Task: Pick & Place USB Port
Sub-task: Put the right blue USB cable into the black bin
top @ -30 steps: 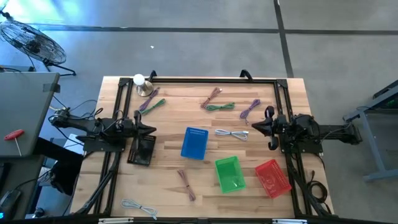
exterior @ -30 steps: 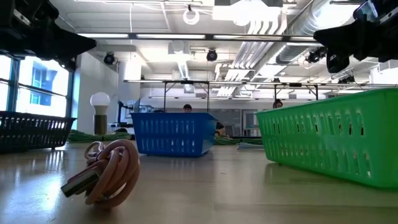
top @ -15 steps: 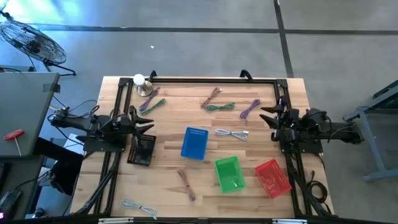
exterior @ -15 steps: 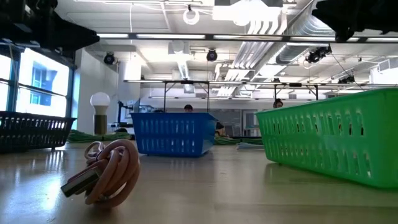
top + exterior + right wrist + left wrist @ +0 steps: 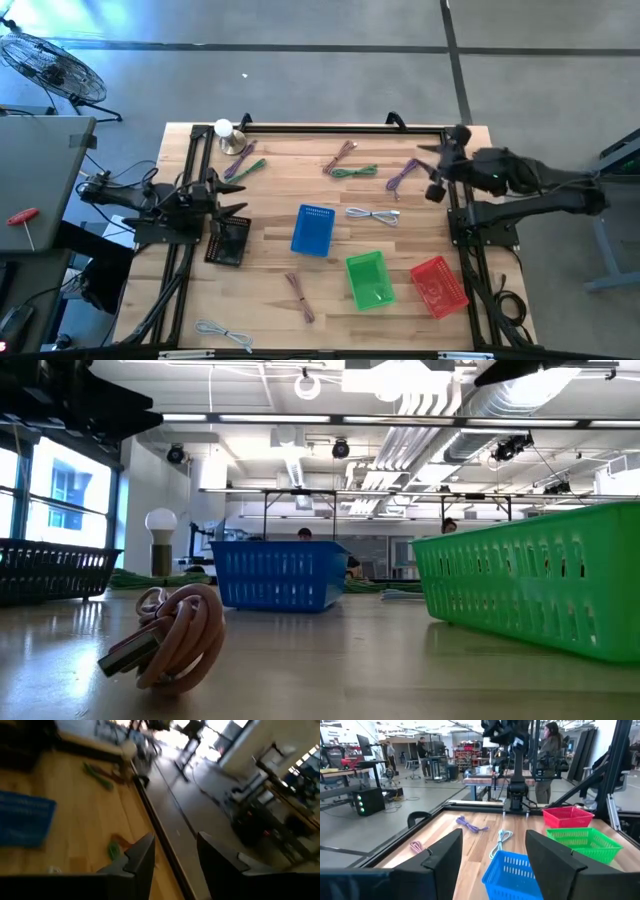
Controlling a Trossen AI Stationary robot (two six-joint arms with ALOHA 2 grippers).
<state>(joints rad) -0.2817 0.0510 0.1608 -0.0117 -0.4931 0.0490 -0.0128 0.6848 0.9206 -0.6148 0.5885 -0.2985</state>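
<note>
Several coiled USB cables lie flat on the wooden table: a green one, a purple one [image 5: 243, 166], a pink one [image 5: 340, 155], another green one [image 5: 353, 171], another purple one [image 5: 402, 174], a white one [image 5: 372, 214], a brown one [image 5: 300, 296] [image 5: 170, 635] and another white one [image 5: 224, 333]. My left gripper [image 5: 228, 196] [image 5: 492, 865] stands open at the table's left side, just beyond the black basket [image 5: 229, 240], pointing level. My right gripper [image 5: 432, 178] [image 5: 175, 862] is open, raised high over the table's far right, near the purple cable. Neither holds anything.
A blue basket [image 5: 312, 230], a green basket [image 5: 367, 279] and a red basket [image 5: 438, 285] stand in the middle and near right. A small lamp [image 5: 226, 134] stands at the far left corner. A black frame [image 5: 320, 128] runs along the table's edges. People show in the room beyond.
My right gripper has risen well above the table and swung toward the far edge, rolling as it went, and its fingers have opened. My left gripper has lifted slightly and its fingers have opened. No cable or basket has moved.
</note>
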